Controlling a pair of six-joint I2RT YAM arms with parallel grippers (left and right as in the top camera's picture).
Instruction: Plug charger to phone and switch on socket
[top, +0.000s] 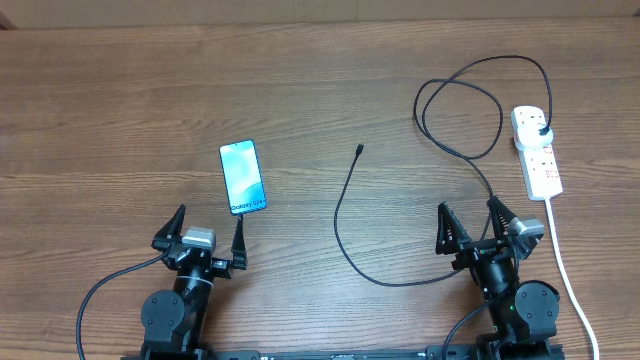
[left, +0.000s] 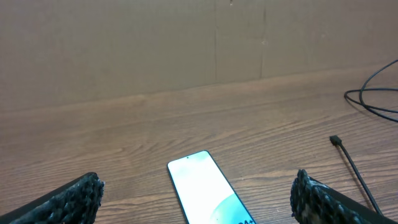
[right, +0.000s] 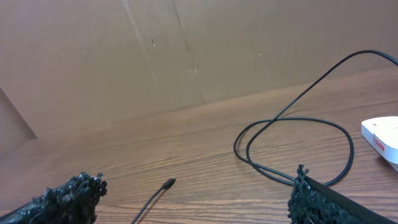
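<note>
We see the slim, dark-framed phone with a light blue screen (top: 243, 177) flat on the brown wooden table (top: 300, 80). Its long axis runs near-far, text end toward the left gripper (top: 208, 232). The thin black charger cable's (top: 336, 212) connector tip (top: 359, 151) points far, right of the phone and apart from it. Its black plug (top: 541, 130) sits in the white elongated socket strip (top: 543, 170). The cable snakes past the right gripper (top: 472, 222). Both grippers' jaws are apart and empty.

Black arms (top: 180, 305), grey wrist blocks (top: 200, 238), left gripper (top: 211, 214) with knobbly black fingers (left: 78, 198)
</note>
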